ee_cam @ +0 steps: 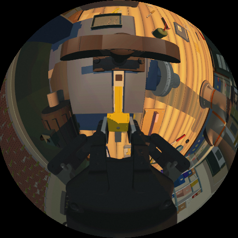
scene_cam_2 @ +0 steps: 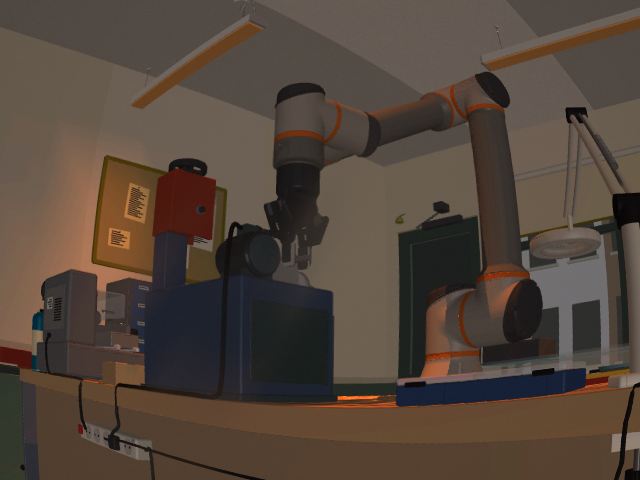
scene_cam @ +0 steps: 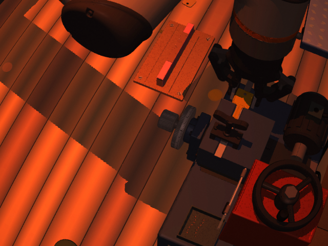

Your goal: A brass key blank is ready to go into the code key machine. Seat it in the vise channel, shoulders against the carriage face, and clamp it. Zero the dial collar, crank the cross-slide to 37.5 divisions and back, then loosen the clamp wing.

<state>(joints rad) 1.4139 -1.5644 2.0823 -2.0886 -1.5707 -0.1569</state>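
Note:
The brass key blank's (scene_cam: 241, 103) (ee_cam: 118, 108) blade lies in the vise channel, its tip hidden from the side camera by the clamp wing (scene_cam: 230, 120) (ee_cam: 119, 49). The blank's square head stays held in my closed gripper (ee_cam: 117, 125) (scene_cam: 249, 92) at the carriage's near edge. The blade runs straight along the channel and stops short of the clamp block (ee_cam: 119, 64). The graduated dial collar (scene_cam: 183, 127) (ee_cam: 165, 78) and its knurled crank knob (scene_cam: 167, 120) stick out from the carriage's side. In the second side camera the gripper (scene_cam_2: 295, 243) hangs over the blue machine body.
A shallow chip tray (scene_cam: 200, 225) sits on the machine's front deck, next to a thin rod (scene_cam: 234, 196). A red housing with a black handwheel (scene_cam: 287, 194) and a motor (scene_cam: 307, 124) flank the carriage. An orange fixture plate (scene_cam: 174, 59) lies on the bench.

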